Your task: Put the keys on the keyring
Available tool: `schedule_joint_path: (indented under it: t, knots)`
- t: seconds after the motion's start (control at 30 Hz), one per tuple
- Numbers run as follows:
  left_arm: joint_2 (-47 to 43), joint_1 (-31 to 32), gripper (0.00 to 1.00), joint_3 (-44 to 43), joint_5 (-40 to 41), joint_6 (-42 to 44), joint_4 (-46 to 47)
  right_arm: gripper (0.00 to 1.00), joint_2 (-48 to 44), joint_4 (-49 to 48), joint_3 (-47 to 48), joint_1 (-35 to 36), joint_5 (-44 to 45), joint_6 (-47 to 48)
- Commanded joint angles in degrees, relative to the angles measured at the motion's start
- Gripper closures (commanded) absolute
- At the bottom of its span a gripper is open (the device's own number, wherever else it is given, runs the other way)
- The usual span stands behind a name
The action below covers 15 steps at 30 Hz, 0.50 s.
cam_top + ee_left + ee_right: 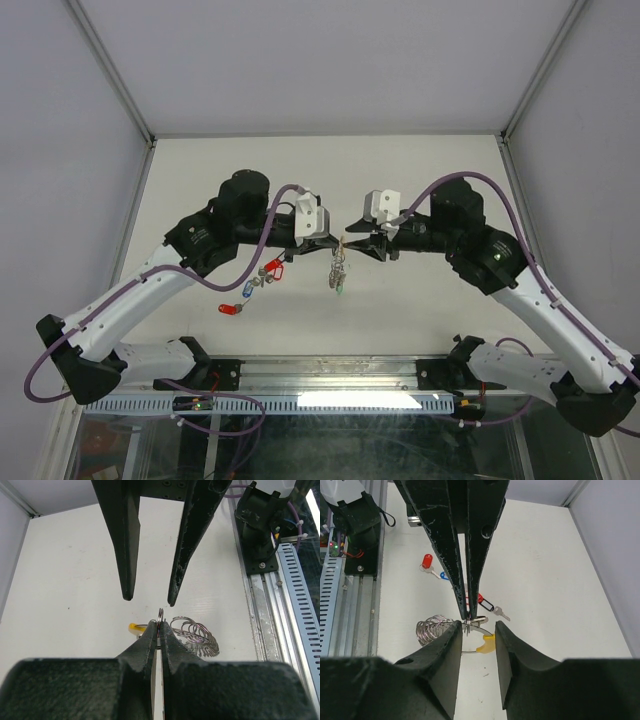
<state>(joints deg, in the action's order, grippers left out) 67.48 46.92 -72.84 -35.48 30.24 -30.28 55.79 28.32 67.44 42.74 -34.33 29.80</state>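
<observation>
Far left on the white table (420, 180) lie the loose keys. A red-tagged key (229, 309) is nearest the arm bases, a blue-tagged key (246, 291) sits just beside it, and a second red-tagged key (275, 267) is a little farther in. All three are well apart from both hands.

At the centre, the left gripper (159, 630) is pinched tight on the keyring (160, 612). It holds the ring edge-on above the table, with only a thin arc showing past the fingertips. A yellow tag (489, 642) sits right against the ring, but the views do not show whether its key is already threaded. A coil of wire rings (195, 637) sits just beside the held ring, with a green tag (341, 290) at its lower end. The coil hangs from the ring, well above the table.

On the right, the right gripper (150, 599) faces the left one tip to tip. Its jaws are parted to a narrow gap and hold nothing, with the ring's arc just off their tips.

The step in hand looks like working the yellow-tagged key at the ring while the left arm acts as a vise. Next, the right hand probably needs to close on that key's blade or tag and feed it along the wire. It should push in line with the ring, because a sideways shove could twist the thin ring out of the left pinch. After that, the keys at the left remain to be fetched.
</observation>
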Motion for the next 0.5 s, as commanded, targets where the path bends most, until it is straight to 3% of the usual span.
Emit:
schedule_joint_path:
  t: [0.0,0.47]
  knots:
    - [-0.4,0.3,1.00,-3.4,-0.5,1.6,1.1,0.65,1.6,4.4,4.6,0.2,-1.1,1.9]
    - [-0.1,0.3,1.00,-3.9,-0.3,2.0,0.3,0.67,6.0,8.7,7.3,0.2,-3.4,1.0]
